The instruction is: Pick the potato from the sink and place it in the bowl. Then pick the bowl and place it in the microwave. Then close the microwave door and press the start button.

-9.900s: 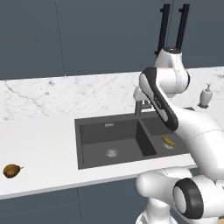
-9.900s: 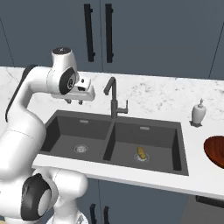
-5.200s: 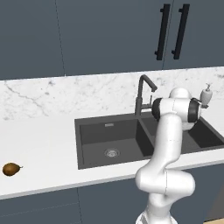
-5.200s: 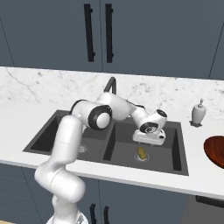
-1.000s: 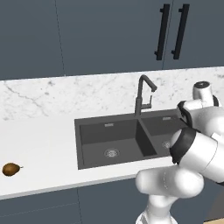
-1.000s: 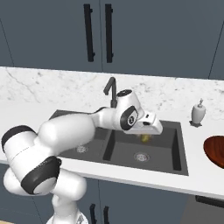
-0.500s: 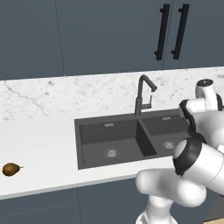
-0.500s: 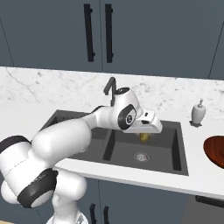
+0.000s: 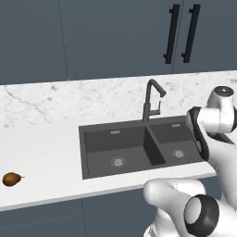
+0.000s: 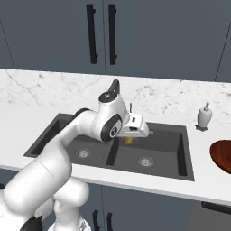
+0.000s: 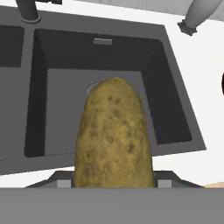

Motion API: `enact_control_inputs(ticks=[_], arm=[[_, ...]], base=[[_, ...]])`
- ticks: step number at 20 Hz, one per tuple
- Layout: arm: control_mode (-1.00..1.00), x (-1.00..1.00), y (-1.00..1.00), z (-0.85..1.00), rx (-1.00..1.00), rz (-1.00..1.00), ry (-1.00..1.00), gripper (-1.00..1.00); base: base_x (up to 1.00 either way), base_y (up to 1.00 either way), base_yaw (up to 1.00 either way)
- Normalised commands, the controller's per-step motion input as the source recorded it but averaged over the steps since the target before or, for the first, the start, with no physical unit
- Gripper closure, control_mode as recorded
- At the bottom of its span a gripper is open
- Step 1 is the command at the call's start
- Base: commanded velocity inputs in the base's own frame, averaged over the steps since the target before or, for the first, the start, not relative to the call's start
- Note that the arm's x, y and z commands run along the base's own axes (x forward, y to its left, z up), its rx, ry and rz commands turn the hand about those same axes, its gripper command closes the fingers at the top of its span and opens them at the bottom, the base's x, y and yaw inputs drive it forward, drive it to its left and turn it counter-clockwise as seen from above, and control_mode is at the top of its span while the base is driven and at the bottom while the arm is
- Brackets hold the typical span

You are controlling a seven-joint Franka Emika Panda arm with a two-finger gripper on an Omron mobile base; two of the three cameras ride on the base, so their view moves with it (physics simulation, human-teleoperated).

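My gripper hangs above the sink, near the divider between its two basins, shut on the potato. In the hand view the yellowish-brown potato stands tall between the jaws, with the right basin of the sink and its drain below it. The reddish-brown bowl sits on the counter at the right edge, well right of the gripper. The sink lies bare in the left base view. The microwave is out of view.
A dark curved faucet rises behind the sink, close to the arm. A white soap dispenser stands on the marble counter behind the sink's right corner. A brown pear-shaped fruit lies far left on the counter.
The potato has come up off the right basin floor, held in the gripper. Over the last second the hand shifted a little left with it while the arm's lower links swung.
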Motion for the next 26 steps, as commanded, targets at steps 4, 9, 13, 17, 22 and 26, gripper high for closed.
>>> enact_control_inputs(ticks=[4, 9, 13, 17, 22, 26], arm=[[1.0, -0.08, 0.24, 0.07, 0.0, 0.04, -0.05, 1.0], [1.0, 0.0, 0.0, 0.0, 0.0, 0.0, 0.0, 1.0], [1.0, 0.0, 0.0, 0.0, 0.0, 0.0, 0.0, 1.0], [1.0, 0.0, 0.0, 0.0, 0.0, 0.0, 0.0, 1.0], [1.0, 0.0, 0.0, 0.0, 0.0, 0.0, 0.0, 1.0], [1.0, 0.0, 0.0, 0.0, 0.0, 0.0, 0.0, 1.0]], base=[[-0.4, 0.31, 0.09], [-0.66, -0.45, 0.0], [-0.42, -1.0, 0.01], [-0.32, -1.0, 0.05], [-0.03, -1.0, 0.1], [0.33, -0.53, 0.09]])
